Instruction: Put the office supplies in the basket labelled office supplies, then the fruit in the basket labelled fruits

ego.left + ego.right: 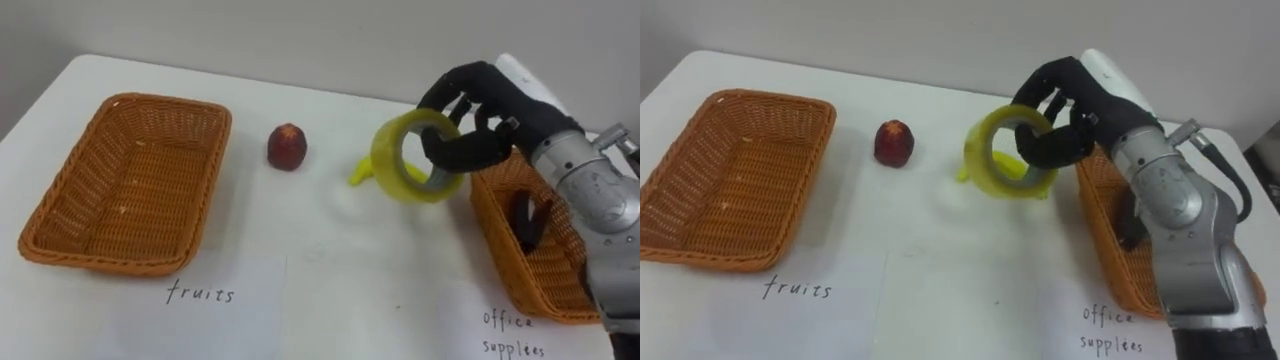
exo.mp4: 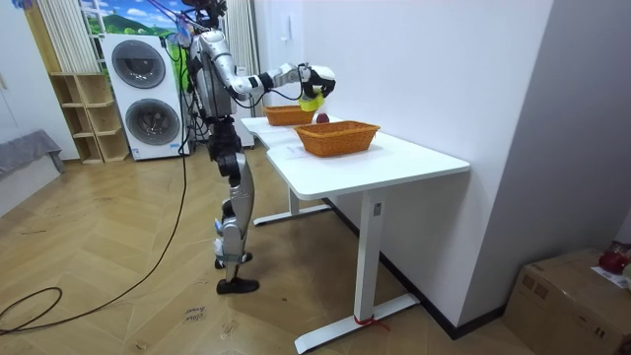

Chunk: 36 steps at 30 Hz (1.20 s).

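Note:
My right hand (image 1: 480, 110) is shut on a yellow tape roll (image 1: 388, 160), with the fingers hooked through its hole. It holds the roll in the air above the white table (image 1: 330, 270), just left of the right-hand wicker basket (image 1: 495, 230). That basket holds a dark object (image 1: 525, 215). A red fruit (image 1: 287, 147) lies on the table between the baskets. A small yellow thing (image 1: 358, 176) lies behind the roll, partly hidden by it. The left wicker basket (image 1: 130, 100) is empty. In the room view I stand at the table's long side with the hand (image 2: 314, 84) stretched out over it.
Paper labels lie in front of the baskets: "fruits" (image 1: 200, 293) by the left one, "office supplies" (image 1: 515, 335) by the right one. The wall runs close behind the table's far edge. Washing machines (image 2: 148, 94) stand behind me.

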{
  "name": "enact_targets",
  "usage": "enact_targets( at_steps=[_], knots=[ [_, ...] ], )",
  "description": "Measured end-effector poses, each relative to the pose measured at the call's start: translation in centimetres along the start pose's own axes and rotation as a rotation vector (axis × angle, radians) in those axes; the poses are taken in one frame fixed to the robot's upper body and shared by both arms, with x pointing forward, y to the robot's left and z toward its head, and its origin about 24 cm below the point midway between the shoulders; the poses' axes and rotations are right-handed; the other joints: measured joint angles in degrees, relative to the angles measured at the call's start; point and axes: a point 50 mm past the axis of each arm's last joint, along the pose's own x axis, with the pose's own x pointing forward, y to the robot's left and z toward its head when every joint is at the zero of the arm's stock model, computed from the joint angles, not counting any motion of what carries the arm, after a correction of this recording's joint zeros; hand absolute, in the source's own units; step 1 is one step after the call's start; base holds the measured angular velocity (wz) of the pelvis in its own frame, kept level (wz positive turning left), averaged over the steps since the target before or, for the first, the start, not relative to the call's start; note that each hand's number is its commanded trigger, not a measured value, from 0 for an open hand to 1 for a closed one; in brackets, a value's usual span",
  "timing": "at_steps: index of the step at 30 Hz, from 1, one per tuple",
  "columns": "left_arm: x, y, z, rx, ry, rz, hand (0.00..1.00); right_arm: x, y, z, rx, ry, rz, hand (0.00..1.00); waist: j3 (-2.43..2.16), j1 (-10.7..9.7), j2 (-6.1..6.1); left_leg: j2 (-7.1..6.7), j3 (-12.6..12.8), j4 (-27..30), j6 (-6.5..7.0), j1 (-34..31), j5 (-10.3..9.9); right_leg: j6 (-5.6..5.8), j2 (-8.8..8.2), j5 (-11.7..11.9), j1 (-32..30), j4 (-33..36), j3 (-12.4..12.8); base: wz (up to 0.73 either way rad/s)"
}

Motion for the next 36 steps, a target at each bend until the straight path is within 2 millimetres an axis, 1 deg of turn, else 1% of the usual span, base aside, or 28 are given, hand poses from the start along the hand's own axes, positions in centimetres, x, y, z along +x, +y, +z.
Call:
enact_targets(
  at_steps=[2, 3, 6, 8, 9, 12, 14, 15, 19, 22, 26, 30, 36],
  knots=[
    [0.0, 0.0, 0.1, 0.0, -0.002, 0.001, 0.0, -0.2, 0.0, -0.4, 0.01, 0.012, -0.019, 1.0, 0.1, -0.23, 0.14, 0.0, 0.0, 0.0, 0.0, 0.0, 0.0, 0.0, 0.01, 0.0, 0.0, -0.03, 0.0, 0.0],
    [0.0, 0.0, 0.1, -0.001, -0.004, 0.001, 0.0, -0.5, 0.0, -0.9, 0.013, 0.024, -0.033, 1.0, -0.05, -0.26, -0.08, 0.01, -0.03, 0.01, 0.0, -0.01, 0.0, 0.0, 0.01, 0.0, 0.0, -0.03, 0.0, 0.0],
    [0.1, 0.1, 0.5, -0.006, -0.013, 0.003, 0.0, -1.2, 0.0, -2.5, 0.071, 0.073, -0.061, 1.0, 0.14, -0.57, 0.2, -0.03, -0.13, 0.06, 0.0, -0.03, 0.0, 0.0, -0.01, 0.0, 0.08, -0.01, 0.01, 0.0],
    [0.1, 0.0, 0.3, -0.009, -0.008, 0.001, 0.0, -1.8, 0.0, -3.4, 0.11, 0.102, -0.081, 1.0, 0.27, -1.27, 0.38, -0.02, 0.28, 0.05, 0.0, 0.24, 0.0, 0.01, 0.01, 0.0, 0.09, -0.01, 0.29, -0.05],
    [0.1, 0.0, 0.3, -0.008, -0.006, 0.0, 0.0, -1.9, -0.1, -3.6, 0.114, 0.109, -0.084, 1.0, 0.4, -1.38, 0.57, 0.0, 0.4, 0.03, 0.0, 0.3, 0.0, 0.01, 0.02, 0.0, 0.09, 0.02, 0.37, -0.1],
    [0.0, 0.0, 0.2, -0.01, -0.003, -0.001, 0.0, -2.2, -0.5, -4.5, 0.119, 0.142, -0.118, 1.0, 0.61, -1.57, 1.03, 0.17, 1.15, -0.22, -0.02, 0.53, -0.02, 0.0, 0.18, 0.01, 0.02, 0.18, 0.9, -0.14],
    [0.0, 0.0, 0.1, -0.01, 0.0, -0.001, 0.0, -2.3, -0.8, -4.8, 0.107, 0.154, -0.131, 1.0, 0.45, -2.05, 1.29, 0.27, 1.28, -0.3, -0.03, 0.59, -0.03, -0.04, 0.29, 0.04, -0.08, 0.22, 1.03, -0.06],
    [0.0, -0.1, 0.0, -0.011, 0.002, -0.001, 0.0, -2.3, -1.1, -5.0, 0.097, 0.162, -0.139, 1.0, 0.31, -2.77, 1.35, 0.31, 1.36, -0.3, -0.04, 0.61, -0.03, -0.06, 0.33, 0.05, -0.09, 0.22, 1.06, 0.0],
    [0.0, -0.1, 0.1, -0.014, -0.004, -0.004, 0.0, -2.9, -2.0, -6.2, 0.107, 0.21, -0.209, 1.0, -0.11, -3.39, 1.33, 0.31, 1.55, -0.29, -0.06, 0.73, -0.02, -0.07, 0.31, 0.05, -0.08, 0.19, 0.93, 0.0],
    [0.0, -0.1, 0.2, -0.016, -0.01, -0.007, 0.0, -3.1, -2.3, -7.0, 0.11, 0.236, -0.239, 1.0, -0.26, -3.84, 1.19, 0.29, 1.55, -0.29, -0.06, 0.8, -0.02, -0.06, 0.29, 0.06, -0.08, 0.16, 0.95, 0.0],
    [-0.1, -0.2, -0.1, -0.015, -0.006, -0.019, 0.0, -3.2, -2.2, -7.3, 0.11, 0.252, -0.246, 1.0, -0.38, -4.7, 1.32, 0.32, 1.62, -0.27, -0.06, 0.92, -0.02, -0.06, 0.3, 0.06, 0.04, 0.16, 1.0, 0.0],
    [-0.1, -0.2, -0.1, -0.015, -0.005, -0.023, 0.0, -3.3, -1.8, -8.4, 0.121, 0.297, -0.238, 1.0, -0.37, -5.19, 1.31, 0.31, 1.71, -0.26, -0.07, 0.93, -0.02, -0.06, 0.29, 0.06, 0.21, 0.17, 1.39, 0.0],
    [-0.3, -0.5, -0.9, -0.007, 0.02, -0.034, 0.0, -3.6, -1.5, -9.2, 0.142, 0.331, -0.23, 1.0, -0.34, -6.23, 1.24, 0.32, 1.6, -0.34, -0.07, 0.88, -0.02, -0.06, 0.33, 0.06, 0.18, 0.22, 1.46, 0.0]
  ],
)
